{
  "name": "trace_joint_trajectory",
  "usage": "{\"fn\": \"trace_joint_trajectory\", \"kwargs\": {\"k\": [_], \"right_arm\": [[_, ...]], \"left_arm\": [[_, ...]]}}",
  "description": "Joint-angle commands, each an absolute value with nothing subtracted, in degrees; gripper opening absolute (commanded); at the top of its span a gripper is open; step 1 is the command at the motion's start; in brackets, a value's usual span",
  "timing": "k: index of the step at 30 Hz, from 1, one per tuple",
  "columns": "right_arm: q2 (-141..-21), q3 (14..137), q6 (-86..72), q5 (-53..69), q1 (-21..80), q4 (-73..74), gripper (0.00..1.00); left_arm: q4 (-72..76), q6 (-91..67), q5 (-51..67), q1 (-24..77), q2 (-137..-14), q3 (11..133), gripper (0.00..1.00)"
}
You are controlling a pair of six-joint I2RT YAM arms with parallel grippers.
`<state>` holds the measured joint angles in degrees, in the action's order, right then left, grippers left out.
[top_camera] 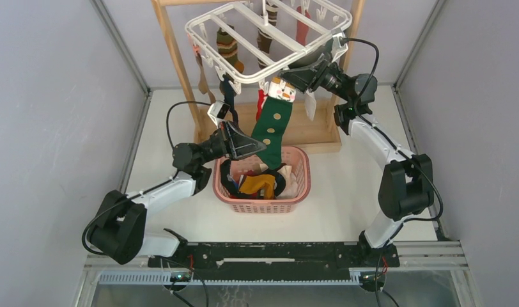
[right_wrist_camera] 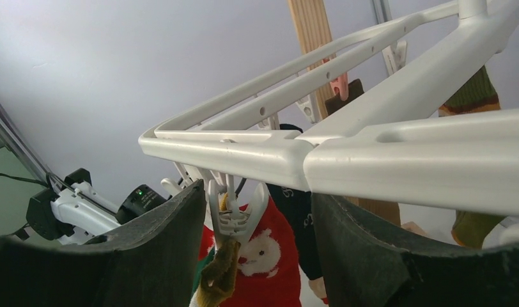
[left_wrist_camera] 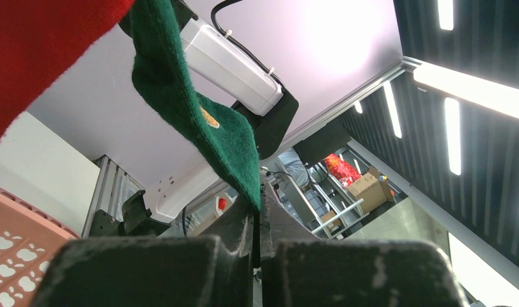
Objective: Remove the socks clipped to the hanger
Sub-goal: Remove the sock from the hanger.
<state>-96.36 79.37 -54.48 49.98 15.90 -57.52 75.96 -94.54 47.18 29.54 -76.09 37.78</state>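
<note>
The white hanger hangs from the wooden rack with several socks clipped to it. A dark green sock with a snowman cuff hangs from its near edge. My left gripper is shut on this sock's lower end; in the left wrist view the green fabric runs down into the closed fingers. My right gripper is open just under the hanger's near bar. Its fingers stand on either side of a white clip that bites olive-brown fabric. A red Santa sock hangs behind.
A pink basket with several loose socks stands below the hanger; its rim shows in the left wrist view. The wooden rack's post and base stand behind it. Brown-striped, red and navy socks still hang.
</note>
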Motion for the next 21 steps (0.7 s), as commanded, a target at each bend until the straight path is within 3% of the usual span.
{"fn": "trace_joint_trajectory", "kwargs": {"k": [1, 9, 21], "right_arm": [[-96.07, 81.67, -55.90, 50.35, 16.10, -61.01, 0.68], [-95.22, 81.21, -56.01, 50.19, 15.33, -61.02, 0.72], [-94.95, 80.83, -57.82, 50.75, 14.33, -62.69, 0.62]], "left_arm": [[79.72, -94.58, 48.10, 29.19, -75.39, 36.91, 0.00], [79.81, -94.55, 48.15, 29.18, -75.67, 37.01, 0.00], [79.81, -94.43, 48.11, 29.23, -76.15, 36.86, 0.00]]}}
